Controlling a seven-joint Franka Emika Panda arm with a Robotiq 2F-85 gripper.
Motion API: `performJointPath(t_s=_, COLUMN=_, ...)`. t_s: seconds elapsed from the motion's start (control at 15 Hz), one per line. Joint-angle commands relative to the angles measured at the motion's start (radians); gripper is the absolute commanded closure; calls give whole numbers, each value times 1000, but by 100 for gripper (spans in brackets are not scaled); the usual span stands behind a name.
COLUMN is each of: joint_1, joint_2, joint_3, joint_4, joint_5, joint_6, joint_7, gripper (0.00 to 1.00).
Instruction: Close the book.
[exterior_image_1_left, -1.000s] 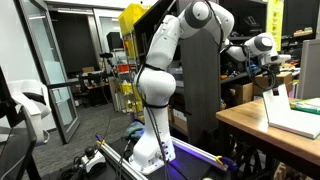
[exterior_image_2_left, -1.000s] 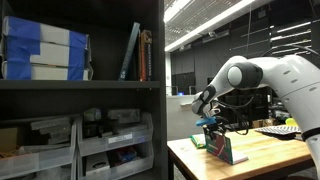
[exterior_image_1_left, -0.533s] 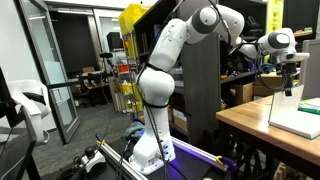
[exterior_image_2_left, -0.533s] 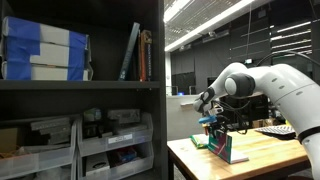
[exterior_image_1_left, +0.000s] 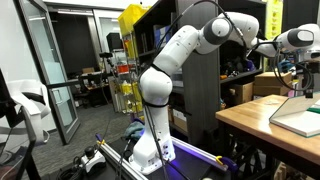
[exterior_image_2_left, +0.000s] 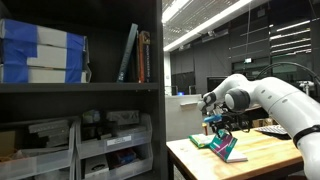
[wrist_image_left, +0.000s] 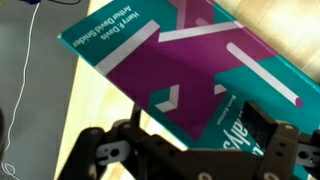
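Note:
The book lies on the wooden table in both exterior views, its cover tilted low over the cream pages; it also shows at the table's near side. In the wrist view the teal cover with magenta shapes fills the frame. My gripper hangs just above the book's cover, also seen from the other side. In the wrist view its fingers are spread wide on either side of the cover's lower edge, holding nothing.
A small green object lies on the table beside the book. A tall dark shelf with books and bins stands to the left. A thin white cable lies on the floor beyond the table edge.
My gripper has moved outward over the book. The cover has gone from standing upright to leaning low over the pages.

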Motion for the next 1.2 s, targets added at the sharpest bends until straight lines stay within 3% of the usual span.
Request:
performJointPath(t_s=0.0, joint_1=-7, joint_2=11, joint_3=0, joint_4=16, joint_5=1, joint_6=-4, joint_7=-7, gripper=0)
performJointPath(t_s=0.93, joint_1=-9, joint_2=22, joint_3=3, joint_4=41, joint_5=1, joint_6=-14, joint_7=-9, gripper=0)
performJointPath(t_s=1.13, joint_1=-17, joint_2=-29, joint_3=12, joint_4=-2, joint_5=21, joint_6=54, joint_7=-25, gripper=0)
